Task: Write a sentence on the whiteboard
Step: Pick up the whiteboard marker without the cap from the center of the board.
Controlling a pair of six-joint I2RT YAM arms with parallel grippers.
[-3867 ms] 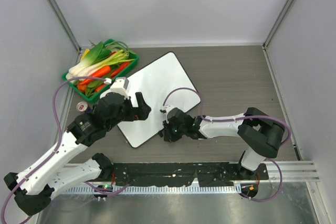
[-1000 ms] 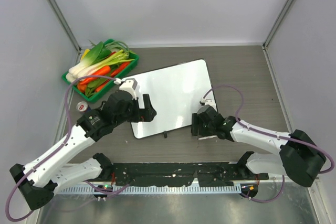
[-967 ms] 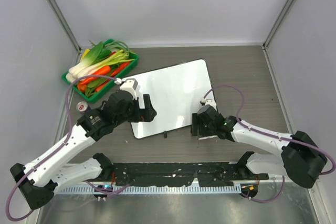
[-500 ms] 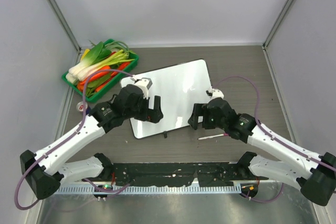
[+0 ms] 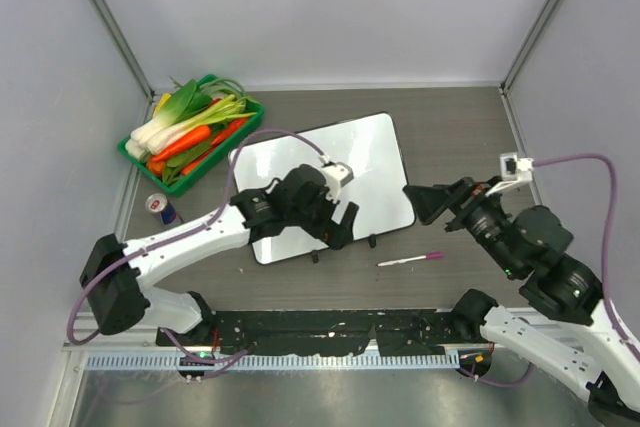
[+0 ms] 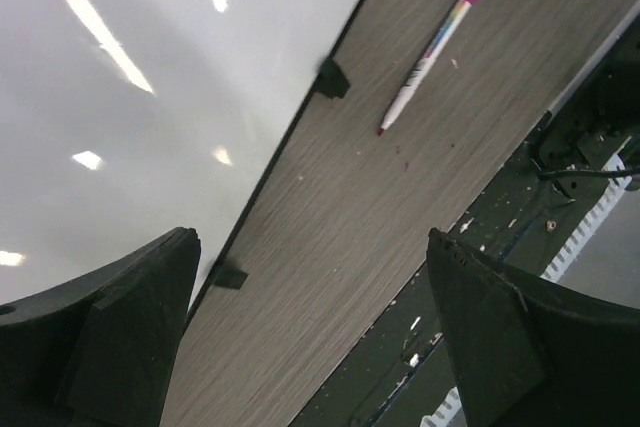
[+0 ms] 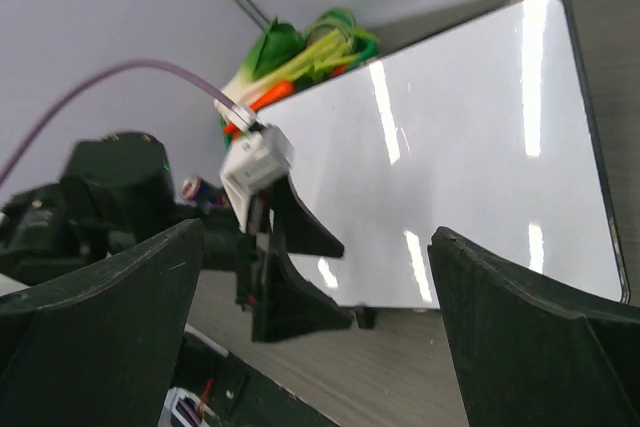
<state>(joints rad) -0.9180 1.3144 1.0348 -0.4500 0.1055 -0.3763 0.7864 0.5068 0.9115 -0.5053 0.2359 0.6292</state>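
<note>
While the whiteboard point(image 5: 375, 167) lies flat and slightly skewed at the middle of the desk point(image 5: 455, 132), its face reads plain glossy white with streaks of lamp glare. Two black clips point(image 5: 372, 241) sit on its near long edge. Left claw point(image 6: 312, 242): fingers spread wide with nothing between them, hovering over the board's near edge; the left wrist view looks down on the frame, both clips and bare desk. Right claw point(image 7: 318, 237): also spread wide and empty, held above the desk just off the board's right short edge, facing across the board toward the left arm. Marker point(image 5: 410, 260): white barrel, pink cap pointing right, lying loose on the desk just in front of the board's near right corner, apart from both claws. Green tray point(image 5: 252, 115) of vegetables point(image 5: 190, 119) is at the far left, with a small can point(image 5: 161, 207) near its front.
</note>
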